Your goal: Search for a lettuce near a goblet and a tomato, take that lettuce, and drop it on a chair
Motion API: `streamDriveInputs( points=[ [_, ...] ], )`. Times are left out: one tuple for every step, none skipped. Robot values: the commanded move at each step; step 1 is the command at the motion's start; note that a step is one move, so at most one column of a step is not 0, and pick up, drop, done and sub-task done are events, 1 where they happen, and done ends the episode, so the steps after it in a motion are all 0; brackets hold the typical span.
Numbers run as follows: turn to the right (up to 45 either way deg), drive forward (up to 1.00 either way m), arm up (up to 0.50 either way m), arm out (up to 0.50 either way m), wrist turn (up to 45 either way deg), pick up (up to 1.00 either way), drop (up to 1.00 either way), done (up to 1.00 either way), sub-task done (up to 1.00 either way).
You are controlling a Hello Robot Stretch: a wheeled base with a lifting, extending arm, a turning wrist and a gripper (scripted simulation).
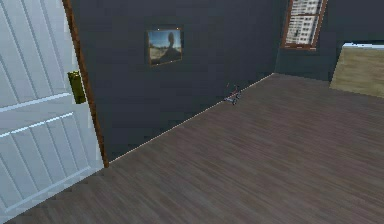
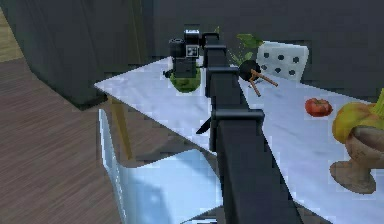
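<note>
Hanging over the white table (image 2: 150,98), near its left end and by the far edge, the gripper (image 2: 185,66) sits against a green rounded lump, taken to be the lettuce (image 2: 184,84). The lump rests on the tabletop directly at the fingers, so I cannot tell whether the claw has hold of anything.

Risks:
- The lettuce is round and probably rolls. A glancing touch could push it off the far edge or the left corner.
- The arm (image 2: 240,150) crosses the table just beside a small dark object with tan sticks (image 2: 251,71). Any sideways sweep could knock it.
- The tomato (image 2: 318,106) is red, smooth and also round, and lies well toward the right end. It is apart from the arm, so the risk is low.
- A tan stemmed vessel with yellow lumps (image 2: 358,140), possibly the goblet, stands at the right end. It looks top-heavy, so jolting the table could tip it.

Materials: the tabletop is matt white and flat. The white chair (image 2: 150,185) at the near edge has a hard, glossy seat, so a dropped lettuce might bounce or roll off.
</note>
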Motion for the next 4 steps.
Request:
streamDriveInputs(
  points=[
    [0.0,0.0,0.0,0.0,0.0,0.0,1.0,0.0,0.0],
    [0.0,0.0,0.0,-0.1,0.0,0.0,0.0,0.0,0.0],
    [0.0,0.0,0.0,0.0,-45.0,0.0,0.0,0.0,0.0],
    [0.0,0.0,0.0,0.0,-45.0,0.0,0.0,0.0,0.0]
  ],
)
